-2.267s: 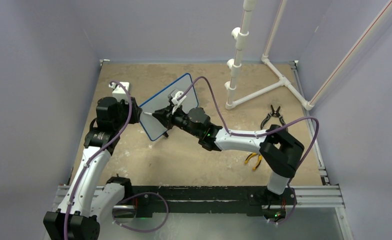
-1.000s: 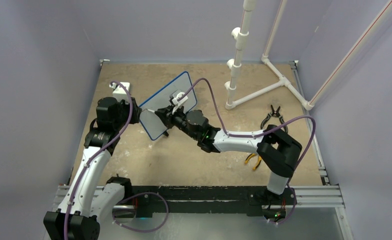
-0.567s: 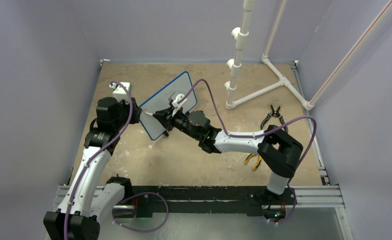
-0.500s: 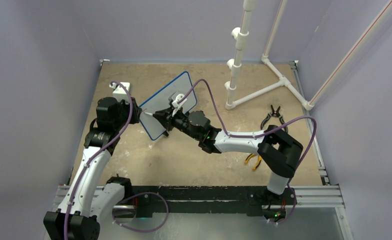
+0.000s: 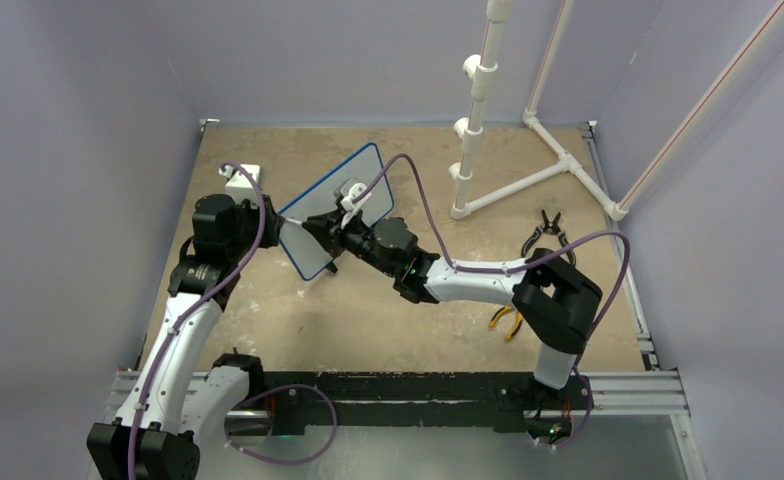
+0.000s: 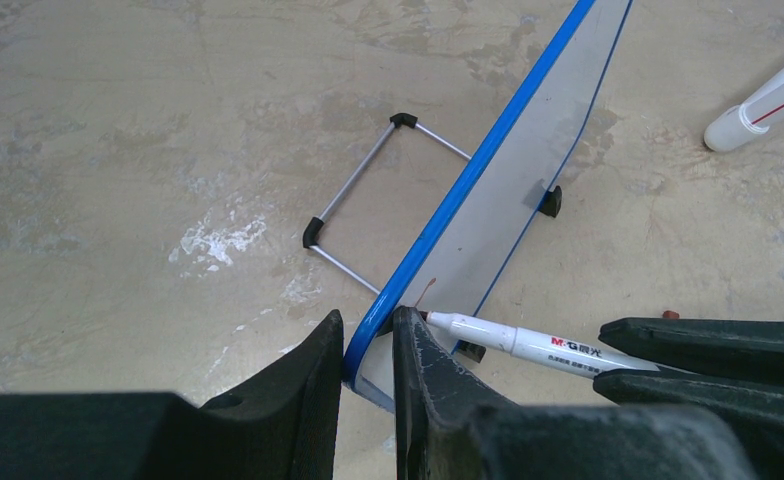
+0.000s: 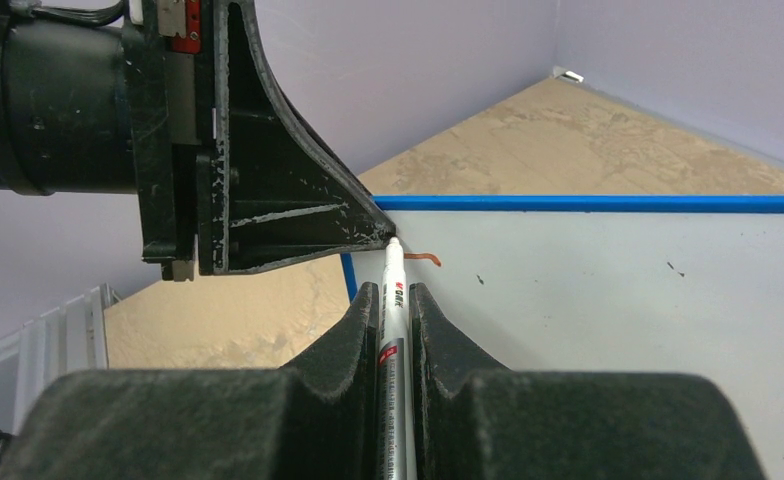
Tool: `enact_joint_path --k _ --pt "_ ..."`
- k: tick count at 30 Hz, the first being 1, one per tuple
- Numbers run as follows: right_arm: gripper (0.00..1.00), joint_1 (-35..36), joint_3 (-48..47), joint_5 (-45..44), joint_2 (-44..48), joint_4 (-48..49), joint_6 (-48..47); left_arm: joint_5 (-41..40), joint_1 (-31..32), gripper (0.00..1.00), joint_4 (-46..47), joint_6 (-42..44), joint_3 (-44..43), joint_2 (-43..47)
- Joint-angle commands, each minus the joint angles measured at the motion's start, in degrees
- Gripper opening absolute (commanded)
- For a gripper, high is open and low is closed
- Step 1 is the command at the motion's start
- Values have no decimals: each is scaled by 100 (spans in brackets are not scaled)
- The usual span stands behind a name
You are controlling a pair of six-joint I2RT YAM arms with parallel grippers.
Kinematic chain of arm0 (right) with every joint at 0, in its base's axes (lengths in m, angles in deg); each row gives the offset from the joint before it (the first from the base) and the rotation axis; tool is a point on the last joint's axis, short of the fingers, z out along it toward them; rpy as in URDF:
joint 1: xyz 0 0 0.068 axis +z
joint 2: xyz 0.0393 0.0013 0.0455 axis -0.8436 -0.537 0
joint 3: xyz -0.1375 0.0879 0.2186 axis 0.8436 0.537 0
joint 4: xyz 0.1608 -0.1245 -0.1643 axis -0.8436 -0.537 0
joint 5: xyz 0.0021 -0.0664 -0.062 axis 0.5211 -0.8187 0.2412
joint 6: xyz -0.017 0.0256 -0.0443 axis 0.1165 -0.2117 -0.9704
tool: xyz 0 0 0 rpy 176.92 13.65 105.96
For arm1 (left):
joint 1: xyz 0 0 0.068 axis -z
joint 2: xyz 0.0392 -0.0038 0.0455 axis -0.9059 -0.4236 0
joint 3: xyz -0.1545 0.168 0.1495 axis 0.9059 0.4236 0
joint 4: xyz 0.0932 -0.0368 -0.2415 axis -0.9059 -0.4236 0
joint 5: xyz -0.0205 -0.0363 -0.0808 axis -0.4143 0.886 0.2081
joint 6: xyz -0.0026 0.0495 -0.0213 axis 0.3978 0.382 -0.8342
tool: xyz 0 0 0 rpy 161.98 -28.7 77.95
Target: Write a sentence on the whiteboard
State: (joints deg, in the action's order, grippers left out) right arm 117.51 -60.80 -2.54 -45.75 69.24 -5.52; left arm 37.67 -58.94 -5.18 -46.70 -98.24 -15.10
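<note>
Blue-rimmed whiteboard stands pinched between the left fingers

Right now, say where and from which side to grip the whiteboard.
Grip the whiteboard by its thin blue rim at its left end, coming edge-on from the left with one finger on each face, as the left gripper does. The panel is thin and stands tilted on edge, and the marker needs the writing face free.
</note>
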Motion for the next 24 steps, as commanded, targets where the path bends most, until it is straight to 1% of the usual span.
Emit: enact_joint_path --k 1,14,24 --pt "0 22 -268 27 -88 146 -121 -101 -37 10 280 16 18 72" --pt "0 22 -89 -95 -145 21 -51 -94 -37 10 280 16 15 107" --pt "0 22 219 -95 -125 -54 98 -101 -35 9 282 16 15 115"
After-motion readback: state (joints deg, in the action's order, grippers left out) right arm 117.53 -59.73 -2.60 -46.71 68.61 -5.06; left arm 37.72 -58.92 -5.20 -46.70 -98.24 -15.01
